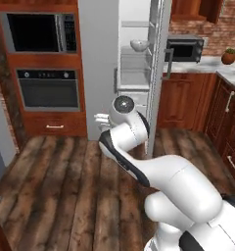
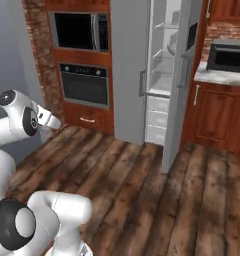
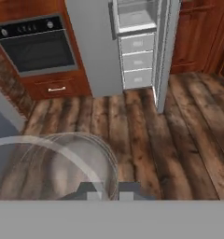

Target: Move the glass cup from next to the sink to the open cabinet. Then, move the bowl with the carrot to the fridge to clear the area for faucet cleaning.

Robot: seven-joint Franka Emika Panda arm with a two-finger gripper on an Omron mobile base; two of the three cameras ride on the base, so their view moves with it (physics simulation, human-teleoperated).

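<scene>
— How much room is there in front?

— Plenty. The dark-brown plank wooden floor (image 1: 51,186) runs bare from the robot's base to the appliances, in both base views.

— And the tall plain grey fridge (image 1: 97,73)?

— It stands across that floor, open. Its grey door (image 1: 156,98) swings out toward the robot, edge-on, between the shelves and the reddish-brown lower cabinets (image 1: 180,100) to the right. In the hand view three pale drawers (image 3: 137,60) stack at the fridge's bottom, just above the floor.

— To its left?

— Touching its flat side is a wood column with a black wall oven (image 1: 48,89) and a black built-in microwave (image 1: 38,33) above it.

— Right side?

— A pale stone counter (image 1: 212,63) carries a black toaster oven, just behind the door's edge.

— Anything inside?

— A round white bowl (image 1: 139,45) sits on an upper shelf, near its front edge. It is too small to tell what it holds.

— The gripper (image 1: 101,118)?

— Low, well short of the fridge, pointing forward. In the hand view a see-through round shape (image 3: 62,163) lies against the finger tips; I cannot tell what it is, nor whether the gripper grips it.
</scene>
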